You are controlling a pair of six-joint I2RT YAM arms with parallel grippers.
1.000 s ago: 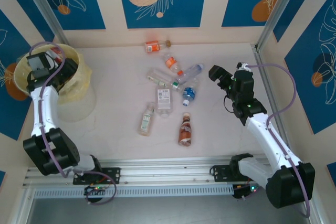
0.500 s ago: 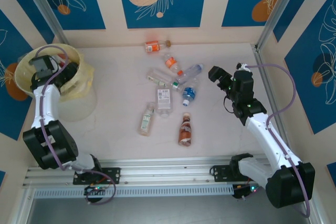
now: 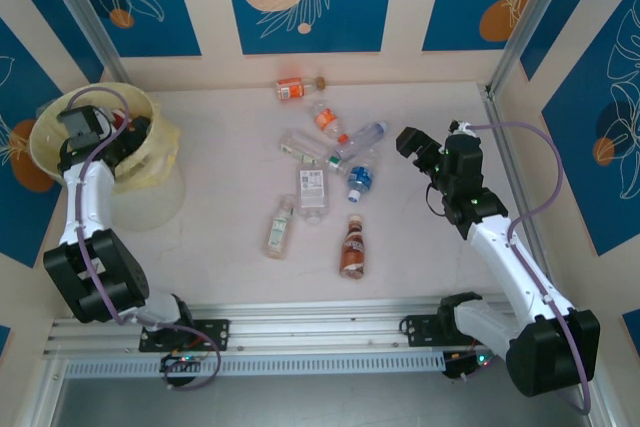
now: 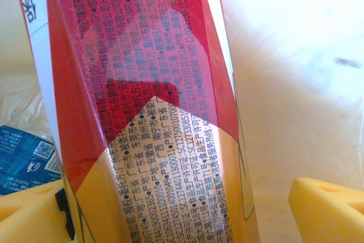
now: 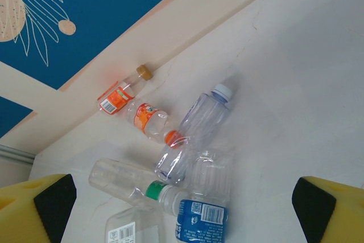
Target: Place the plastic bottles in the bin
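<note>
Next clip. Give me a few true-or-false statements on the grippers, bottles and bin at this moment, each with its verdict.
1. The right gripper is open and holds nothing. True.
2. The brown bottle stands upright. False: it lies on its side on the table.
3. The left gripper is over the bin. True.
4. The bottle between the left fingers has a blue label. False: that bottle has a red and orange label.

Arm links: white, black joints and bases (same on both)
Cables: lilac, looped alongside
Fingertips: yellow, black inner pads
</note>
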